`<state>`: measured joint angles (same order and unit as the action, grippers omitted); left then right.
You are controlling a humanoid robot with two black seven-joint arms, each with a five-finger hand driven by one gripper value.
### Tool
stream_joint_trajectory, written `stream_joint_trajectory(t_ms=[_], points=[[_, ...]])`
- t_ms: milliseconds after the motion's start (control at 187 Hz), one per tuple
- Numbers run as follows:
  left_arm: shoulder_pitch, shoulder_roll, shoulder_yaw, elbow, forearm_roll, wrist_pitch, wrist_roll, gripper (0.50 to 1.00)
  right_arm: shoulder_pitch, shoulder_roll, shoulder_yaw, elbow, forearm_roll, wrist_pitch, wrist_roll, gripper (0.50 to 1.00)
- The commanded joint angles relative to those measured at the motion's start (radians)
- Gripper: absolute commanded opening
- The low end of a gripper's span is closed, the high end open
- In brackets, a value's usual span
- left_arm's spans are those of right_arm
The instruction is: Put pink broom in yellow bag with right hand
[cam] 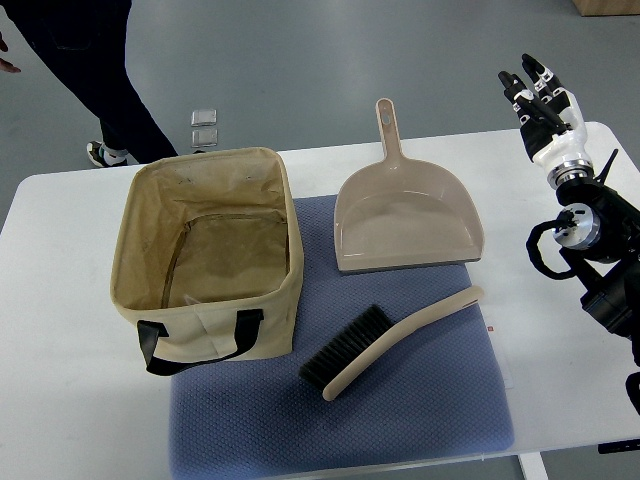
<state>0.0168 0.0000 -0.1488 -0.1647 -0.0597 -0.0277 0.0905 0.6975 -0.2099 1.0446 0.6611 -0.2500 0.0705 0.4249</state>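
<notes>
A: On the blue mat (pixel 440 400), the pink broom (pixel 395 342) is lying untouched, bristles toward the bag and handle angling up to the right; nothing is gripping it, so the task is looking barely begun.

B: And the yellow bag (pixel 210 255) is sitting open just left of the broom, its mouth facing up and nothing showing inside; the dustpan (pixel 405 215) is resting beyond the broom, apart from it.

A: The right hand (pixel 540 95) is hovering well away at the table's (pixel 60 330) far right corner, fingers extended and holding nothing; reaching, grasping, carrying and dropping are all looking left to do.

B: The left arm is not showing anywhere; the right forearm is being cut off by the picture's edge.

A: A person's legs (pixel 100 80) are standing beyond the table, cropped at the top; two small clear items (pixel 204 128) near the far edge are staying hard to identify.

B: The bag's near inner wall is being hidden by its own rim.
</notes>
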Motion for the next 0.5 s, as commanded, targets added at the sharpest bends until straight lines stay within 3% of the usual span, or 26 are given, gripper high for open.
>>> stream_joint_trajectory(t_ms=[0,497], points=[[0.002,0.000,0.000,-0.001,0.000,0.000,0.000,1.000,0.000,-0.002,-0.001,0.000,0.000,0.002,0.000,0.930],[-0.003,0.000,0.000,0.001,-0.002,0.009,0.000,1.000,0.002,-0.005,-0.001,0.000,-0.002,0.003,0.000,0.930]])
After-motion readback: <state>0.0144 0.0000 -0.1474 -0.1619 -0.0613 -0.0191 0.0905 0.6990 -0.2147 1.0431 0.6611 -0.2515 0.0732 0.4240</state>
